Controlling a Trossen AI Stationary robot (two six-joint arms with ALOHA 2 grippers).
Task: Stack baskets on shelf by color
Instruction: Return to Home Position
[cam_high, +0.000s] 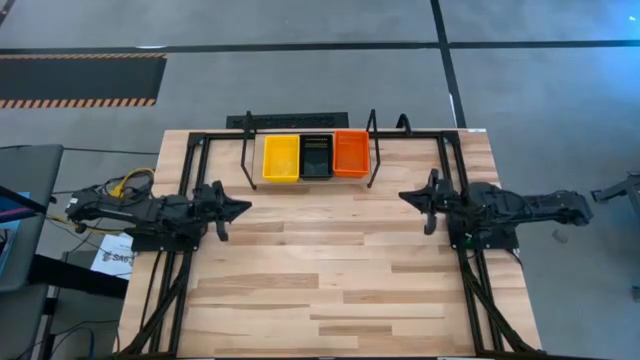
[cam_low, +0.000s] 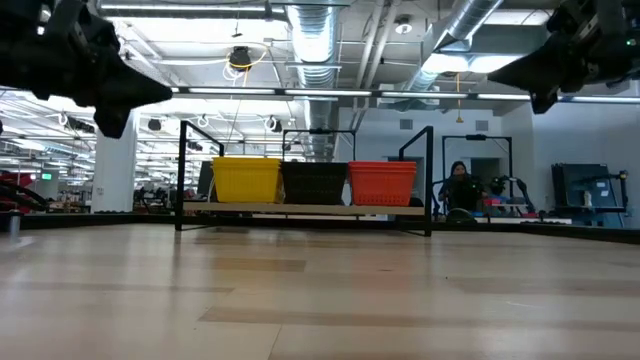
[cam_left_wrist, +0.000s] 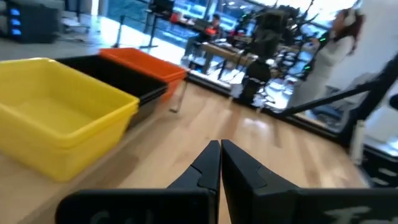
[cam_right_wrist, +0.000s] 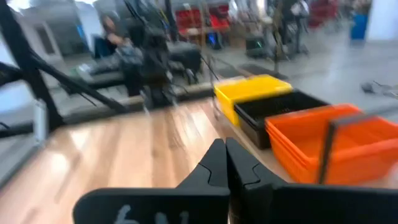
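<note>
Tabletop (cam_high: 330, 280): wrist views reveal left tool (cam_left_wrist: 219, 147), right tool (cam_right_wrist: 224, 144) closed.

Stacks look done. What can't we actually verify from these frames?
- Baskets per stack: the high view shows only the tops of the yellow mesh plastic basket stack, black basket stack and red-orange basket stack; in the low view the seams are too small.
- Wooden shelf board in black wire frame: high view, mostly covered by the stacks.
- Left gripper, right gripper: low view, cut by the top edge.
</note>
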